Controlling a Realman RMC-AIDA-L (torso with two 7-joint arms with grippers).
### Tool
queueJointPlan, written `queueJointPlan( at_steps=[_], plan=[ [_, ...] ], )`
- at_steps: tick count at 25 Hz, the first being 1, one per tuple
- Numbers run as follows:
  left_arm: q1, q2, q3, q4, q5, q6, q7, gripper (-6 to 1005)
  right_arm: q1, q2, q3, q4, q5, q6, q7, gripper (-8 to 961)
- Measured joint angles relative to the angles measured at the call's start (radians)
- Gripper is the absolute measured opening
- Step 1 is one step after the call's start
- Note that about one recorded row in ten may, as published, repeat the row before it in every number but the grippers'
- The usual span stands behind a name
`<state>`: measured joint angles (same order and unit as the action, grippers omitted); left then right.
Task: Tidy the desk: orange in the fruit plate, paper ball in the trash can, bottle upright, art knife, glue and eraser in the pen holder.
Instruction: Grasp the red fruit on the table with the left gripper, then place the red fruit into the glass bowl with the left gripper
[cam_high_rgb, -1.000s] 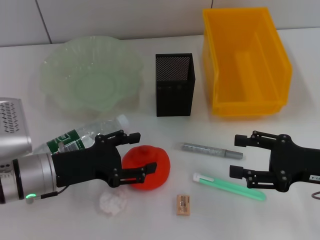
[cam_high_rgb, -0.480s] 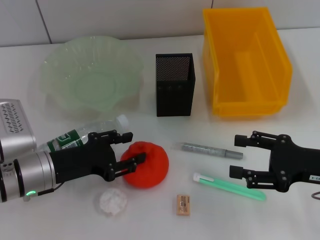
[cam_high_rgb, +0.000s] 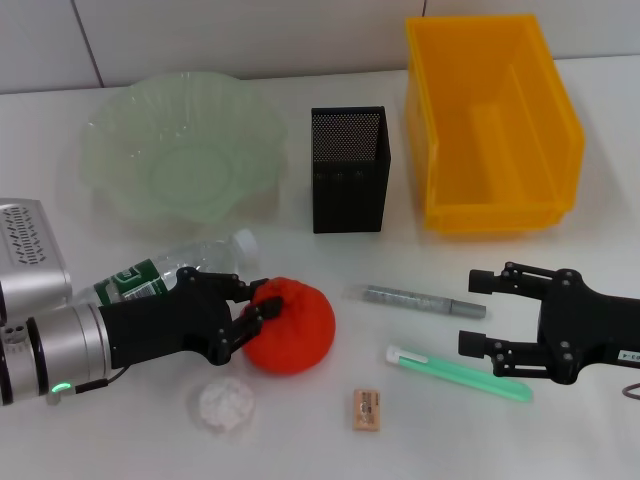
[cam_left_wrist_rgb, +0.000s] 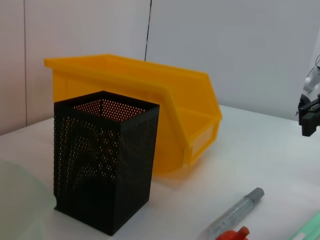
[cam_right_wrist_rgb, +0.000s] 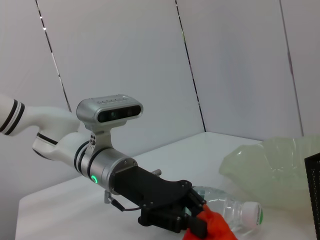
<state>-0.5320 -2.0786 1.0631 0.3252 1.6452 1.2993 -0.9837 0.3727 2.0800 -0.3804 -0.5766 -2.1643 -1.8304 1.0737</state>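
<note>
My left gripper (cam_high_rgb: 256, 303) is shut on the left side of the orange (cam_high_rgb: 295, 325), which rests on the table; the right wrist view shows the fingers (cam_right_wrist_rgb: 196, 216) pressed into the orange (cam_right_wrist_rgb: 212, 229). Behind that arm a clear bottle (cam_high_rgb: 175, 265) lies on its side. A white paper ball (cam_high_rgb: 222, 404) sits in front of the arm. The silver art knife (cam_high_rgb: 420, 298), green glue (cam_high_rgb: 460, 372) and eraser (cam_high_rgb: 367, 410) lie near my right gripper (cam_high_rgb: 478, 312), which stands open and holds nothing. At the back are the green fruit plate (cam_high_rgb: 130, 130), black pen holder (cam_high_rgb: 347, 190) and yellow trash can (cam_high_rgb: 440, 190).
The left wrist view shows the pen holder (cam_left_wrist_rgb: 105, 165) close by, the trash can (cam_left_wrist_rgb: 150, 100) behind it and the art knife (cam_left_wrist_rgb: 237, 212) on the table. The fruit plate's rim (cam_right_wrist_rgb: 270, 165) shows beyond the bottle (cam_right_wrist_rgb: 235, 210) in the right wrist view.
The left gripper's fingers, spread wide around the orange a second ago, have closed onto its left side. The right arm has not moved.
</note>
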Motion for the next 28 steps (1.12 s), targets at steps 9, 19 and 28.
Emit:
queueJointPlan(
  at_steps=[9,19,28],
  plan=[
    [0.008,0.008,-0.027,0.047,-0.013,0.105,-0.014,159,0.000,0.000,0.000,0.003,0.000,0.003,0.000,792],
    [0.004,0.007,-0.263,0.153,-0.080,0.135,-0.047,110,0.003,0.000,0.000,0.007,0.000,0.009,0.000,792],
    [-0.116,0.006,-0.283,0.119,-0.166,-0.242,-0.068,58,0.015,0.000,0.000,0.008,0.000,0.010,0.000,792]
  ],
)
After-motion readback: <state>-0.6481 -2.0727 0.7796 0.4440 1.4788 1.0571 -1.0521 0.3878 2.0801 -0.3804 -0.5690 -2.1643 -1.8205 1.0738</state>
